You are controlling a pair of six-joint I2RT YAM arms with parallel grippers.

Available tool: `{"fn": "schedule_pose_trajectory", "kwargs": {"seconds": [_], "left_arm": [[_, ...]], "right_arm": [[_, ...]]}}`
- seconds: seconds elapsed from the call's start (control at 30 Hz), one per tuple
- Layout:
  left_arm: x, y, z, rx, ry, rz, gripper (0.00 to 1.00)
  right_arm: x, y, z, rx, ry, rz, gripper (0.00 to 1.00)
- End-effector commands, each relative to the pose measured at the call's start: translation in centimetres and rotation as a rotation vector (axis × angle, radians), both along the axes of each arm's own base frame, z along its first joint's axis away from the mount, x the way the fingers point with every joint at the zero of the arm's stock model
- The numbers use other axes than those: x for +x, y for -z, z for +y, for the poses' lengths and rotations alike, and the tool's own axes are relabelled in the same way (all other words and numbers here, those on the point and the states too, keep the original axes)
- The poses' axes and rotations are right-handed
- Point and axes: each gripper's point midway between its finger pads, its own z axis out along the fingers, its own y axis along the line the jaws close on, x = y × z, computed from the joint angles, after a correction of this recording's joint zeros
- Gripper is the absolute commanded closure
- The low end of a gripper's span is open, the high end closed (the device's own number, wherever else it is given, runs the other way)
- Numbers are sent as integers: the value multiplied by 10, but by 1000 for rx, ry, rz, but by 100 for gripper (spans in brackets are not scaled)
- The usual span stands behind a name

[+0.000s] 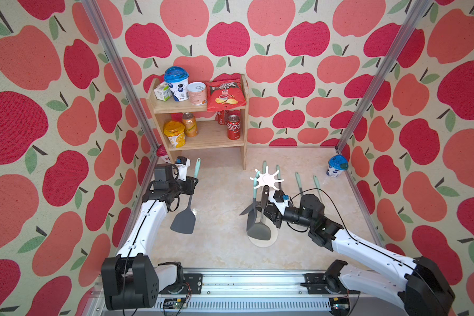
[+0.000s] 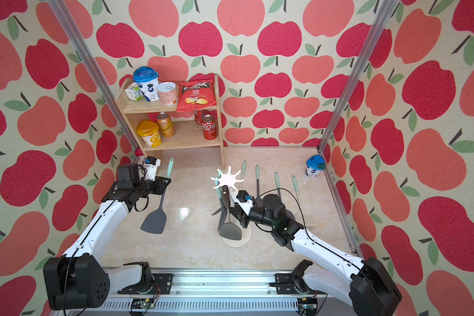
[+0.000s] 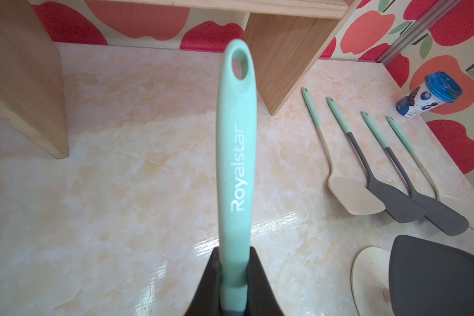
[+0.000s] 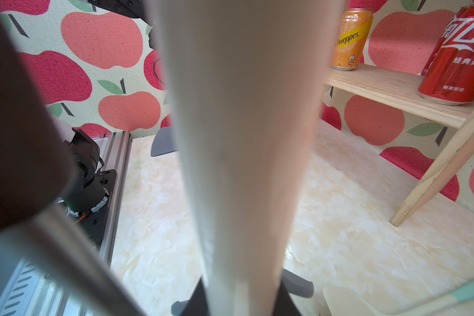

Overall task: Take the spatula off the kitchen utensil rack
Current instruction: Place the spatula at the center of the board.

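Spatula: mint handle and grey blade [image 1: 184,221], hanging in the air blade-down over the left side of the tabletop [image 1: 222,254], clear of every prong and well apart from the stand
Left gripper: [image 1: 192,182] pressed together on the spatula's handle low down, where mint meets grey; that leaves the hanging hole free and lets the blade dangle under its own weight
Kitchen utensil rack: [image 1: 267,179] upright near the tabletop's middle, round base flat on the surface
Right gripper: [image 1: 271,216] pinching the rack's pole [image 4: 244,136] below the star disc, most likely to keep the light stand from tipping or sliding while a tool is unhooked
Other hanging tools: grey heads [image 1: 259,231] dangle beside the pole, just above the base
Laid-out utensils: four lie side by side [image 3: 353,197] toward the right rear of the tabletop, handles pointing to the back edge
Progress: the lift-off looks done; what seems left is setting the spatula down
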Motion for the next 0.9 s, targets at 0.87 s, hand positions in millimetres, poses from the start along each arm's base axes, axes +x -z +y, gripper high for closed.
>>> {"fn": "schedule_pose_trajectory", "kwargs": {"seconds": [0.87], "left_arm": [[64, 95, 27, 11, -89, 239, 100]], "right_arm": [[6, 24, -15, -82, 62, 25, 100]]}}
